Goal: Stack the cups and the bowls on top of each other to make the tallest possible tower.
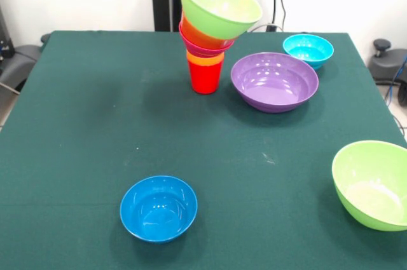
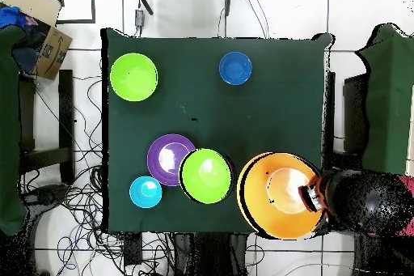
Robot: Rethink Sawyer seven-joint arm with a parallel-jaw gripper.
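Tower (image 1: 206,35) stands at the far middle of the table (image 1: 95,130), red cup (image 1: 205,76) at base, its green bowl (image 1: 219,6) on top tilted hard, so I judge any nudge while adding could topple it. My gripper (image 2: 311,198) carries the big orange bowl (image 2: 271,208) beside the tower; whether the jaws are clamped I cannot tell.

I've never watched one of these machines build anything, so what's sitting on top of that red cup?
On the red cup sits an orange cup, then a pink bowl, an orange bowl and a tilted lime green bowl on top. How deeply they nest is hidden.
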